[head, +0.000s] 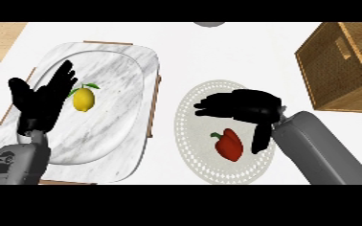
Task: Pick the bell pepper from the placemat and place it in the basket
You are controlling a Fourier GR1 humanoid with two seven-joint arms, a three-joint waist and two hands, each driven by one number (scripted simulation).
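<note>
Table (pixel 212 48), white and flat, fills the view. At about nine o'clock lies a large marble-patterned rectangular tray (pixel 134 62) with rounded corners and a shallow oval well. At two o'clock stands a woven brown wicker basket (pixel 332 76), square-sided, cut off by the right edge. Just below centre, toward five o'clock, lies a round pale placemat (pixel 194 148) with a dotted border.

The right robot hand (pixel 240 106), black on a grey forearm, hovers over the upper half of the placemat, fingers stretched toward nine o'clock and the thumb hanging toward six o'clock, holding nothing. The left robot hand (pixel 39 100) rests at the nine o'clock edge over the tray, fingers straight and spread, pointing toward one o'clock.

The red bell pepper (pixel 229 145), glossy and tapered with a short green stem at its upper left, lies on the placemat at five o'clock, just below the right robot hand and beside its thumb. A small yellow lemon (pixel 83 99) with a green leaf lies in the tray's well, near the left fingers.
</note>
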